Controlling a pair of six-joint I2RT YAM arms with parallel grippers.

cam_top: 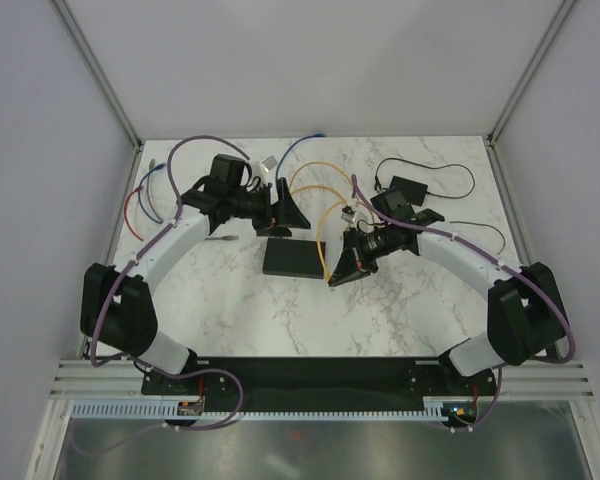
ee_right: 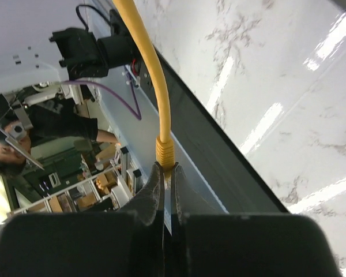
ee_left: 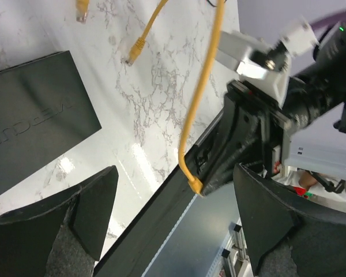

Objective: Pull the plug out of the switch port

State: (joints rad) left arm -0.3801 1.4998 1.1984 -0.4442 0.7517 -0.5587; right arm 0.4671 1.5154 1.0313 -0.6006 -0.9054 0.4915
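The right end effector (ee_right: 166, 176) pinches the plug (ee_right: 164, 151) of the yellow cable (ee_right: 153, 69), clear of the switch (cam_top: 292, 258), which lies flat on the table (cam_top: 240, 310) just beside it. Beyond, the left end effector (cam_top: 285, 222) hangs spread.

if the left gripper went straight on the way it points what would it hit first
Probably the yellow plug held in the right gripper, dead ahead between the fingers of the left gripper; depth is unclear.
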